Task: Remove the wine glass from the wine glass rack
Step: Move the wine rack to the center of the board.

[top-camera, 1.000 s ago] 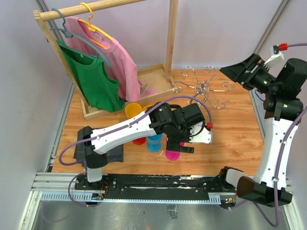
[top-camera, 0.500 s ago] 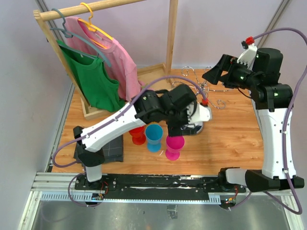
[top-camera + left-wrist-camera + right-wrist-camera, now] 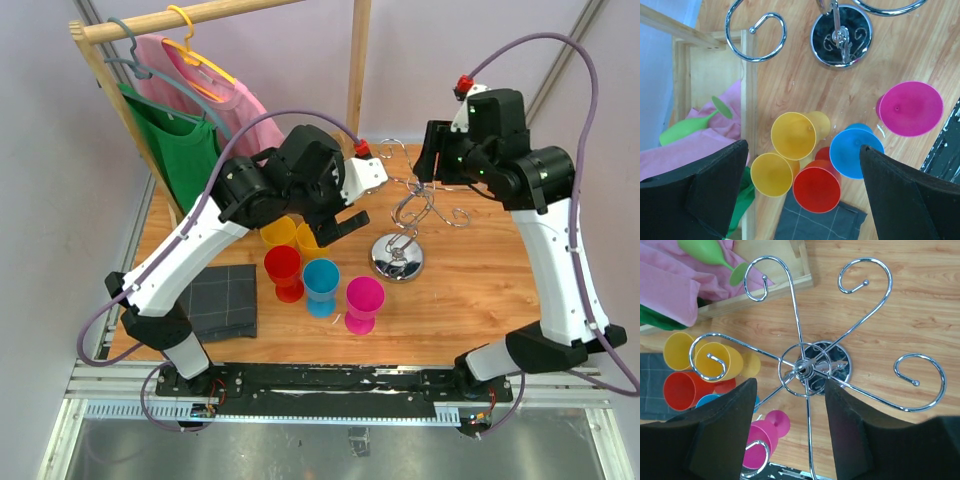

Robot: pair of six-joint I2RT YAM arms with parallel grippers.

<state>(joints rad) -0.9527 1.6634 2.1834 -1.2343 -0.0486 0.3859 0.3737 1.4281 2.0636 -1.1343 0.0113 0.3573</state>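
Overhead, my left arm arches up from its base with the elbow high. The wrist is bent so that the left gripper [image 3: 802, 145] slants down, just left of the rack [image 3: 805, 365]. Its fingers are spread wide and hold nothing. My right arm rises tall at the right of the rack and folds forward at the elbow. It points the right gripper [image 3: 790, 382] down over the rack's crown. Those fingers stand partway apart on either side of the hub, and I can see no contact with the wire.

The rack is bright chrome wire with a thin central post on a round mirrored base [image 3: 397, 258]. Its slender arms fan out, and each ends in a curled hook with a ball tip. It stands upright on the wood-grain table [image 3: 480, 290].

The glasses are smooth, opaque plastic with flared bowls on short stems. Two yellow glasses [image 3: 792, 135], a red glass [image 3: 283, 265], a blue glass [image 3: 322, 278] and a magenta glass [image 3: 365, 297] stand mouths up on the table. They cluster just left of the rack's base, with the magenta one nearest it. A green glass [image 3: 707, 251] lies on its side on pink cloth [image 3: 670, 280] in the wooden tray [image 3: 748, 90], behind and left of the rack. A grey checked cloth [image 3: 220, 300] lies flat beside the cluster, well left of the rack.
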